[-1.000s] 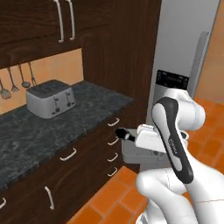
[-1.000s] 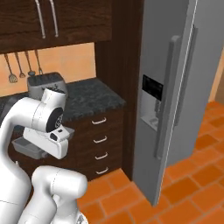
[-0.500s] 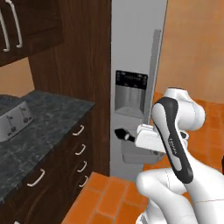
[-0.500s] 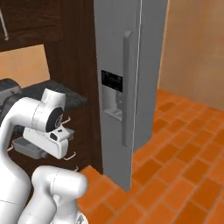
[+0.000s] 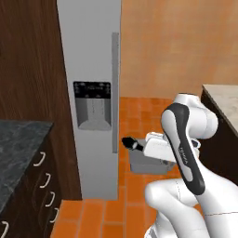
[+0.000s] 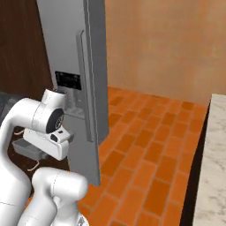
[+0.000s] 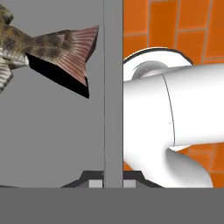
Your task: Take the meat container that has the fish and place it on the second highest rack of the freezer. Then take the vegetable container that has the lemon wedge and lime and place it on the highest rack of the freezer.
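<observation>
I see the claw (image 7: 113,181) pinching the rim of the grey meat container (image 5: 148,163), held up near the arm. Fish (image 7: 41,46) lies inside it. Freezer (image 5: 95,60) door is open, just in front w/ counter (image 5: 16,153) at left.

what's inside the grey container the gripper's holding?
Hand view shows a fish lying in the grey container, tail toward the wall that the gripper is shut on. Its head runs off frame, so anything else in there can't be seen.
</observation>
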